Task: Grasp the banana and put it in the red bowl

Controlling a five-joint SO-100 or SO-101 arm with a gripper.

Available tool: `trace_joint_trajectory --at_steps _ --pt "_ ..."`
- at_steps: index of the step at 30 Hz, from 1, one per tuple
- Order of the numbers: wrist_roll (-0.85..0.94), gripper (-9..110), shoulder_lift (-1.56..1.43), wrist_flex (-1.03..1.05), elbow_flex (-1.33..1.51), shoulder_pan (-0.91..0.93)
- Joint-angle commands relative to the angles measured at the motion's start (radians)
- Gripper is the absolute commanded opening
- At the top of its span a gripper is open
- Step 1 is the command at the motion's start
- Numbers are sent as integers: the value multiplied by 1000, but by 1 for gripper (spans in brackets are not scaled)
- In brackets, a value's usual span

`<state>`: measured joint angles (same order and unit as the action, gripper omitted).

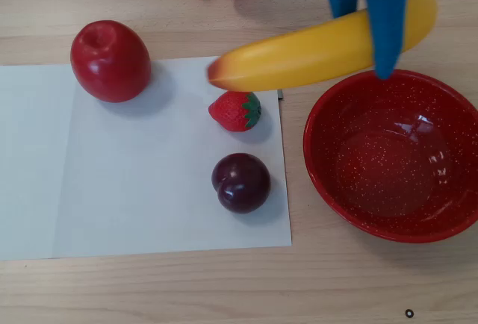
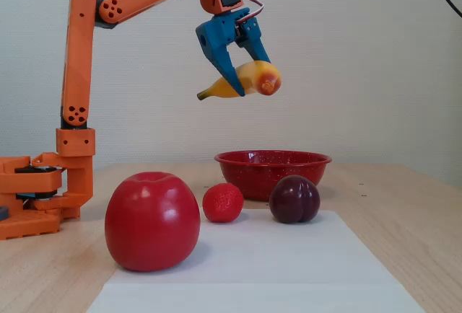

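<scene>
The long yellow banana (image 1: 321,51) hangs in the air, gripped by my blue gripper (image 1: 381,48) near its right end. In the overhead view its orange-red end points left above the strawberry, and its right part overlaps the far rim of the red bowl (image 1: 328,182). In the fixed view the banana (image 2: 242,82) is held high above the table by the gripper (image 2: 242,82), well above the red bowl (image 2: 273,172). The bowl is empty.
A red apple (image 1: 110,60), a strawberry (image 1: 236,110) and a dark plum (image 1: 241,182) rest on a white paper sheet (image 1: 134,189) left of the bowl. The orange arm base (image 2: 43,190) stands at the left in the fixed view.
</scene>
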<state>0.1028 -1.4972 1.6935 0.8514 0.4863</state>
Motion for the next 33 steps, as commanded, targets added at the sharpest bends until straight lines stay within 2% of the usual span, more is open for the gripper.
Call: trace_joint_trajectory --at_steps 1,9,20,22,25,27,33 --pt "25 0 -34 -71 -74 49" --pt "-2 0 31 -325 61 129" --pt "-72 1 75 -577 330 124" --pt "-72 9 84 -581 348 121" --pt "-61 29 94 -565 362 118" --pt "-58 37 100 -551 362 118" --pt "-32 38 98 -474 296 104"
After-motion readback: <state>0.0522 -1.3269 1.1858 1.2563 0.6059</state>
